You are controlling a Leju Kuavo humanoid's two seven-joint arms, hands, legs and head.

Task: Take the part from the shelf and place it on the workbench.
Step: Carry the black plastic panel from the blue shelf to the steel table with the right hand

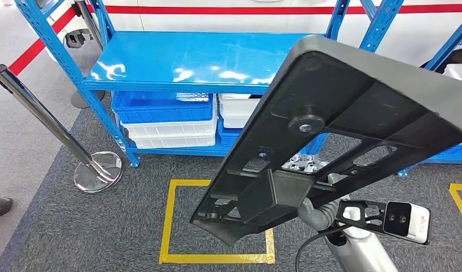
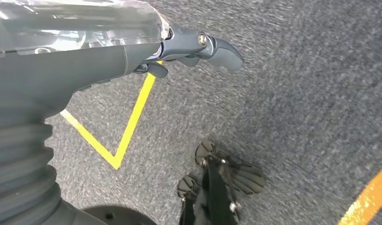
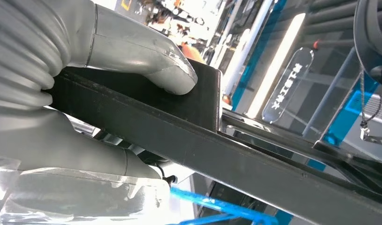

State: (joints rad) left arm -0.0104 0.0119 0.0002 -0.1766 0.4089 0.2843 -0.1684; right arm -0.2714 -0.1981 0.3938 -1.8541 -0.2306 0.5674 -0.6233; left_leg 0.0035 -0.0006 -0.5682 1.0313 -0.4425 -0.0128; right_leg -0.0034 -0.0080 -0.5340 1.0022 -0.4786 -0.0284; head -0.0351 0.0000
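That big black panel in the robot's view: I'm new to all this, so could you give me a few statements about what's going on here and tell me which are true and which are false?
1. The right hand grips the black part. True.
2. The black part lies flat on the blue shelf. False: it is held up tilted in front of the shelf, off its top board.
3. The left hand holds a tool. False: it holds nothing and hangs over the grey carpet.
4. Blue and white bins sit under the shelf's top board. True.
5. The yellow tape square on the floor is filled with boxes. False: bare carpet shows inside it.
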